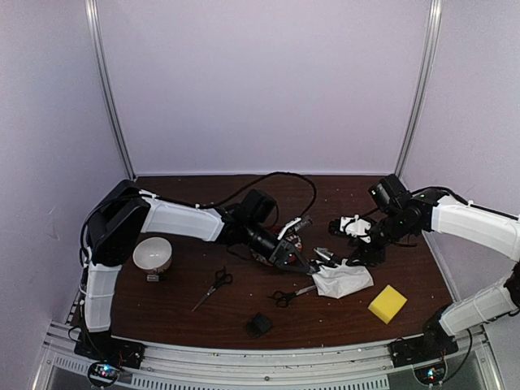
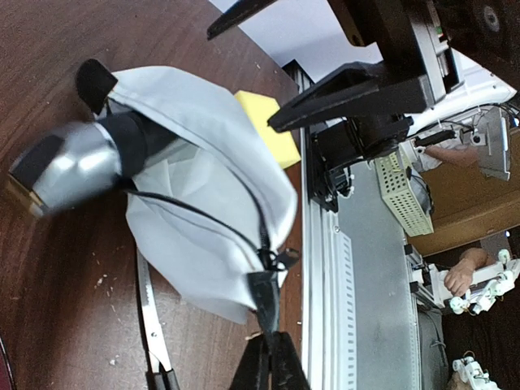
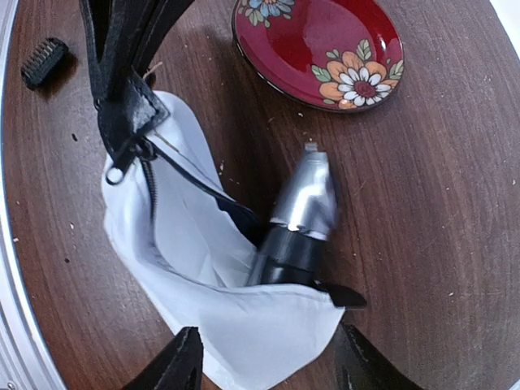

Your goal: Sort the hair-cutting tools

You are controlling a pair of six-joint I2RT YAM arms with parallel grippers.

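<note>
A white zip pouch [image 1: 345, 280] lies at mid table. My left gripper [image 2: 270, 349] is shut on the black tab at its zipper end [image 2: 264, 288]. The slim black-and-grey clipper [image 3: 299, 215] pokes out of the pouch mouth, silver head raised off the wood. My right gripper [image 3: 268, 370] stands open, its fingers [image 3: 175, 366] either side of the pouch's closed end. One pair of scissors [image 1: 213, 288] lies left of centre. A second pair [image 1: 286, 297] lies just left of the pouch. The black attachment block [image 1: 258, 325] sits near the front edge.
A red flowered plate [image 3: 321, 45] lies just behind the pouch. A white bowl [image 1: 152, 253] stands at the left beside the left arm. A yellow sponge [image 1: 387, 303] lies at the front right. A black cable [image 1: 284, 183] loops across the back of the table.
</note>
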